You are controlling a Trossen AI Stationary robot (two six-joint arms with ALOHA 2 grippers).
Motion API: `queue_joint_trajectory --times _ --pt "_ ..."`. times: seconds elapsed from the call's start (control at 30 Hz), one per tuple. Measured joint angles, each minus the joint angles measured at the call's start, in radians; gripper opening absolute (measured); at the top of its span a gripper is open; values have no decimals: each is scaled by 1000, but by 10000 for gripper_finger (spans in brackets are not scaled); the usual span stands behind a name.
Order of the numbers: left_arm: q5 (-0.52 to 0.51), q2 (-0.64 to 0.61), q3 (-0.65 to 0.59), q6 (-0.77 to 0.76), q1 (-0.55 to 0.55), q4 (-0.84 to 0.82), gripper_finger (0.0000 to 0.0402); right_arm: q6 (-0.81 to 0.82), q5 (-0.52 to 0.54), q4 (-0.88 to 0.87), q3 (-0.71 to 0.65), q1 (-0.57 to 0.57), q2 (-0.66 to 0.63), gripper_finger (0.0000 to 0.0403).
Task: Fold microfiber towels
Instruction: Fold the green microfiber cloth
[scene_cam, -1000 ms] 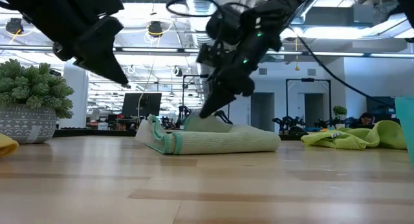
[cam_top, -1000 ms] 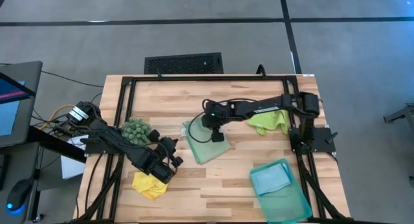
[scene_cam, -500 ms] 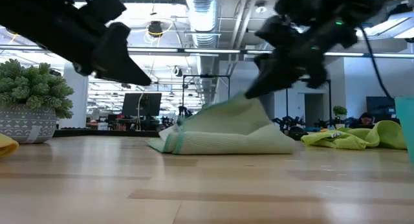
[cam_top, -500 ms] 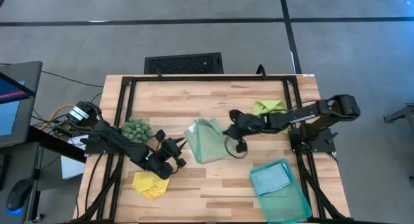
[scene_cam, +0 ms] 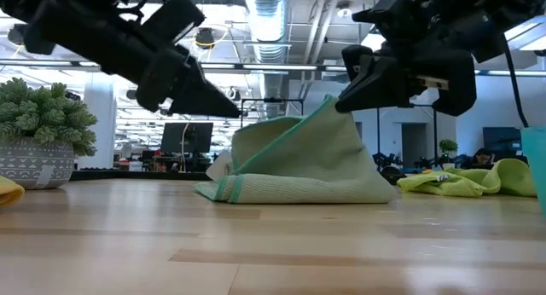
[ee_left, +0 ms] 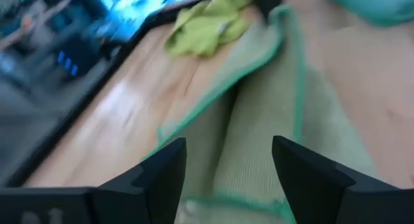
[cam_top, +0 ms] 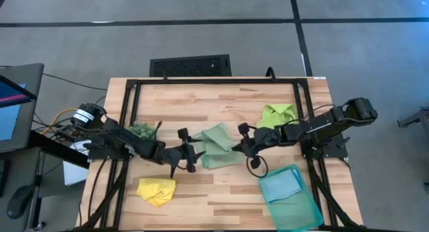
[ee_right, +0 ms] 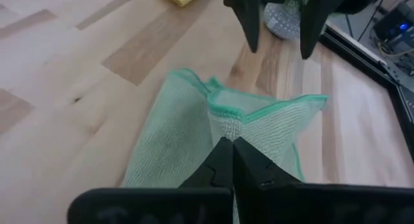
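The pale sage green towel [cam_top: 218,146] is used here as the landmark. It lies in the middle of the bench [cam_top: 201,101], partly folded and bunched up.

One edge of this towel is pinched and held up by the right gripper [cam_top: 242,142], just to the right of the towel. In the right wrist view the fingers [ee_right: 223,160] are seen pressed together on the towel's hem. In the low view that edge stands up like a little tent above the rest of the towel.

The left gripper [cam_top: 188,153] is just to the left of the towel, low over the bench. Its fingers [ee_left: 162,169] are spread wide and nothing is held in them. In the left wrist view the towel is seen right in front of them.

The step in hand looks like the folding of this towel: one side is lifted so that it can be laid over the other.

For the next move, the lifted edge would likely need to be carried across and set down flat. The near edge could be caught by the spread left fingers so that the towel is kept from sliding.

The lime green towel [cam_top: 277,114] lies unfolded up and to the right of the landmark towel. The yellow towel [cam_top: 156,190] lies down and to its left. The light blue towel [cam_top: 281,186] is resting in the teal tray [cam_top: 305,210], down and to the right.
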Motion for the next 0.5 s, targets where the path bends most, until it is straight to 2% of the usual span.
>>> queue_joint_trajectory --times 0.1,0.2,0.4,0.5 --pt "69 0 0 167 8 87 224 13 0 0 0 -8 0 17" --pt "94 0 0 306 9 159 224 14 0 0 0 -14 0 15" --pt "100 0 0 425 60 141 224 15 0 0 0 -14 0 17" --pt "156 0 0 453 112 141 224 23 0 0 0 -14 0 17"
